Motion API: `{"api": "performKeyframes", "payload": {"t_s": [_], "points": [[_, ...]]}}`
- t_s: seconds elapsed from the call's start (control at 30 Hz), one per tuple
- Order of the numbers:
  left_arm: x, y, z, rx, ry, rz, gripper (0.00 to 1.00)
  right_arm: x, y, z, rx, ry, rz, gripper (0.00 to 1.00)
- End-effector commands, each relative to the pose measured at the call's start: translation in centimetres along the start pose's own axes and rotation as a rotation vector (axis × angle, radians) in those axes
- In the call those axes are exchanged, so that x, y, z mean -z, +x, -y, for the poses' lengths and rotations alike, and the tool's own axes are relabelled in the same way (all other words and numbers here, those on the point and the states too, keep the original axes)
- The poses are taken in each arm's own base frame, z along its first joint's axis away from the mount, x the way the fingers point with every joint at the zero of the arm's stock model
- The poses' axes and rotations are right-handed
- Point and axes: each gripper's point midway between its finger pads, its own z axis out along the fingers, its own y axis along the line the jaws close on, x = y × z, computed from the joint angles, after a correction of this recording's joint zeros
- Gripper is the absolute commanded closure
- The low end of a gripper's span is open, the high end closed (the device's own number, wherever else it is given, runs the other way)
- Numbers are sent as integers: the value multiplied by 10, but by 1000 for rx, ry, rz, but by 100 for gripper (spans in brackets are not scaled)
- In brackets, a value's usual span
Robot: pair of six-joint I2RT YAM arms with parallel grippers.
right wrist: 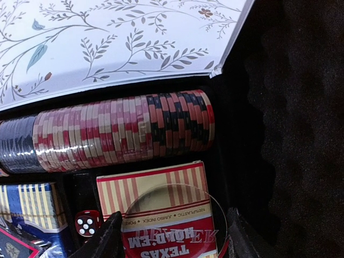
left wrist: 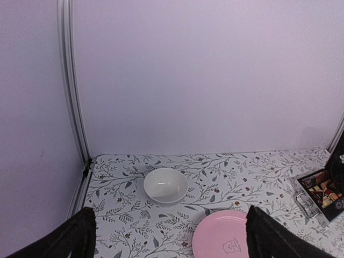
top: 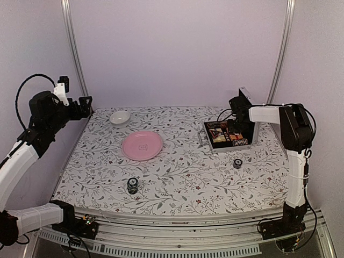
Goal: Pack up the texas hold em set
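A robot lab's test cell, not a home: bare pale walls (top: 177, 48) close it in, joined by aluminium posts (top: 73, 54) at the back corners. The table (top: 177, 180) wears a floral cover (the one homely touch), yet a left arm (top: 16, 161) and a right arm (top: 294, 172) are bolted to a slotted metal rail (top: 161, 250) at its near edge, with a black cable (top: 21, 86) looping loose

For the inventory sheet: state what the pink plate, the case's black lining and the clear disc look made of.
Pink plate: likely plastic or melamine, smooth, semi-matte, uniform colour. Black lining: foam, matte, with a bumpy egg-crate texture. Clear disc: probably acrylic, glossy; the red deck shows its print through it.
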Motion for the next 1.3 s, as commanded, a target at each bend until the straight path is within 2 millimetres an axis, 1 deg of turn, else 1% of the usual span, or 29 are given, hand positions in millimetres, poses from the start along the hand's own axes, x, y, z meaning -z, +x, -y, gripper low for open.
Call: {"api": "performKeyframes", "payload": {"t_s": [0.0, 0.17, 0.4, 0.57, 0.73, 0.93, 1.07, 1.2, 1.27], "points": [[1, -6, 3, -13, 9, 14, 3, -7, 4, 14, 12, 59, -22, 40], [1, -6, 3, -13, 9, 14, 3, -6, 4, 14, 15, 56, -25, 37], [1, -6, 3, -15, 9, 14, 3, -7, 13, 5, 21, 4, -57, 33], [1, -6, 3, -14, 9, 13, 3, -8, 20, 3, 20, -10, -76, 32], [1, -6, 3, -15, 9, 12, 3, -6, 20, -2, 16, -41, -77, 32], [1, -5, 4, -15, 11, 11, 3, 0, 14, -2, 12, -49, -63, 32], [1, -5, 3, -15, 10, 10, 3, 12, 0, 3, 5, -30, -22, 31], [1, -5, 3, -15, 9, 12, 3, 29, -17, 8, 2, -3, 29, 26], [1, -5, 3, -15, 8, 11, 3, 37, -24, 8, 6, -4, 48, 25]]}}
